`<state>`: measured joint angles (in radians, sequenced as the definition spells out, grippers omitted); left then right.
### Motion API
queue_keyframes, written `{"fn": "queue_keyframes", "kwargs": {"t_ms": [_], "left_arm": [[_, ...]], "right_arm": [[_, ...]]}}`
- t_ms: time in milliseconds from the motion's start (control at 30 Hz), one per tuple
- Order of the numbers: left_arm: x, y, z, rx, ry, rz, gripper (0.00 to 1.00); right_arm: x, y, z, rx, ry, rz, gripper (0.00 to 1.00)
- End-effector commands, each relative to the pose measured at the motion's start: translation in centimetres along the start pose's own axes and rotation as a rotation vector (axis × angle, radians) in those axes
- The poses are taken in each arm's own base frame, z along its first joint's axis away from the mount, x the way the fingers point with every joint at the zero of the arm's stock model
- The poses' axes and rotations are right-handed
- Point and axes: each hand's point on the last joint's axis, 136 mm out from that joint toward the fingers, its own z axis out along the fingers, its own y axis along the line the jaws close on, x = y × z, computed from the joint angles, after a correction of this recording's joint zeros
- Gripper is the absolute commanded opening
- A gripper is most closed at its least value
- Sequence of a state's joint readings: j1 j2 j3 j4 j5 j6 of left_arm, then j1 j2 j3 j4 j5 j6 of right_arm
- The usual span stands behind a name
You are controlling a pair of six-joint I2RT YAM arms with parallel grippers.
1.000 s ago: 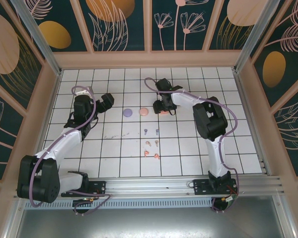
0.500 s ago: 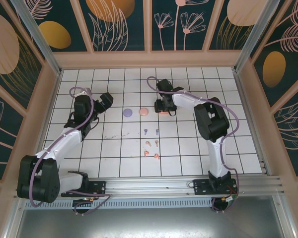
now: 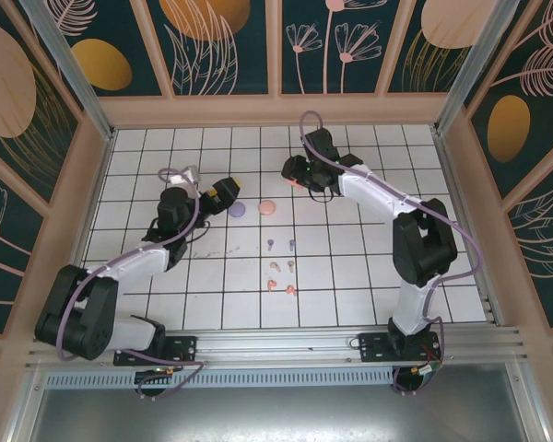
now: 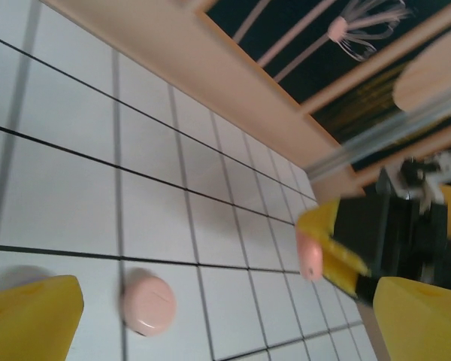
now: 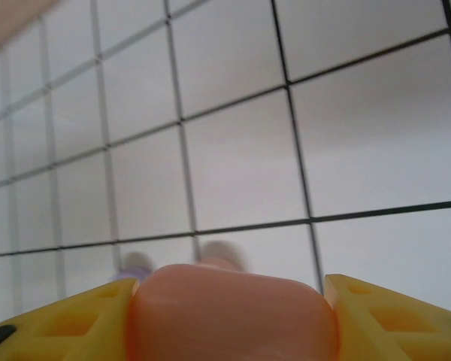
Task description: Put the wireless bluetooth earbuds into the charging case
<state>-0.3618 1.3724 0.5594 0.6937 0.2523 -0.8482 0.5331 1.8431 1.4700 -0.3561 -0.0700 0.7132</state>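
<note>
Three small round charging cases show. My right gripper (image 3: 295, 175) is shut on the coral-orange case (image 5: 233, 308), which sits between its yellow fingers (image 5: 68, 323) above the floor. The pale pink case (image 3: 267, 208) and the lilac case (image 3: 237, 210) lie shut on the tiles. My left gripper (image 3: 224, 193) hangs open just left of the lilac case. In the left wrist view the pink case (image 4: 148, 304) lies between its spread fingers (image 4: 30, 320), and the held coral case (image 4: 310, 256) is seen beyond. The earbuds (image 3: 281, 267) lie in pairs in front of the cases: lilac-blue (image 3: 270, 244), pale pink (image 3: 274, 267) and coral-orange (image 3: 290, 290).
A white tiled floor (image 3: 350, 267) is bounded by wooden walls (image 3: 276, 109) at the back and both sides. A metal rail (image 3: 286, 345) with the arm bases runs along the near edge.
My right gripper closed on the coral-orange case and lifted it up and back from the floor. My left arm swung right, towards the lilac case.
</note>
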Motion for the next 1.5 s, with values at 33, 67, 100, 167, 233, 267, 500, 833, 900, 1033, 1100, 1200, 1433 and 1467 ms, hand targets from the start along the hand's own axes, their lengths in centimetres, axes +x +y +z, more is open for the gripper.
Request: {"fn": "queue_keyframes", "kwargs": {"t_ms": [33, 67, 100, 167, 233, 267, 500, 833, 900, 1033, 1100, 1200, 1433, 1467], "left_arm": [[0.8, -4.5, 0.9, 0.217, -0.024, 0.024, 0.97], [1.2, -5.0, 1.1, 0.24, -0.02, 0.025, 0.95], [1.6, -5.4, 1.5, 0.259, -0.013, 0.026, 0.94], [2.4, -6.0, 2.3, 0.284, 0.004, 0.029, 0.88], [3.1, -6.4, 3.4, 0.302, 0.024, 0.029, 0.8], [3.4, -6.6, 3.8, 0.31, 0.031, 0.028, 0.76], [5.2, -7.0, 6.4, 0.336, 0.049, 0.025, 0.64], [5.7, -7.0, 8.6, 0.338, 0.048, 0.025, 0.57], [5.7, -7.0, 8.9, 0.339, 0.046, 0.024, 0.56], [5.5, -7.1, 9.4, 0.34, 0.036, 0.021, 0.53], [5.5, -7.1, 9.6, 0.342, 0.035, 0.017, 0.52], [5.4, -7.0, 9.9, 0.343, 0.031, 0.012, 0.5], [5.4, -6.7, 10.2, 0.344, 0.017, -0.001, 0.44], [5.3, -6.7, 10.2, 0.343, 0.014, -0.003, 0.44]], "right_arm": [[-1.8, 3.7, -1.7, -0.143, -0.048, 0.21, 0.5], [-1.9, 4.0, -1.8, -0.155, -0.051, 0.232, 0.5], [-2.1, 4.2, -1.9, -0.167, -0.054, 0.252, 0.5], [-1.4, 5.1, -1.9, -0.18, -0.042, 0.27, 0.5], [-1.3, 5.4, -1.9, -0.184, -0.042, 0.287, 0.5], [-1.2, 5.5, -1.9, -0.182, -0.041, 0.292, 0.5], [0.0, 5.6, -1.8, -0.161, -0.03, 0.286, 0.5], [0.7, 5.6, -2.2, -0.166, -0.025, 0.279, 0.5], [0.6, 5.6, -2.3, -0.165, -0.027, 0.279, 0.5], [0.7, 5.5, -2.5, -0.167, -0.028, 0.278, 0.5], [0.7, 5.5, -2.5, -0.168, -0.027, 0.276, 0.5], [0.7, 5.6, -2.6, -0.171, -0.027, 0.276, 0.5], [0.7, 5.6, -2.7, -0.175, -0.027, 0.273, 0.5], [0.7, 5.7, -2.7, -0.177, -0.027, 0.273, 0.5]]}}
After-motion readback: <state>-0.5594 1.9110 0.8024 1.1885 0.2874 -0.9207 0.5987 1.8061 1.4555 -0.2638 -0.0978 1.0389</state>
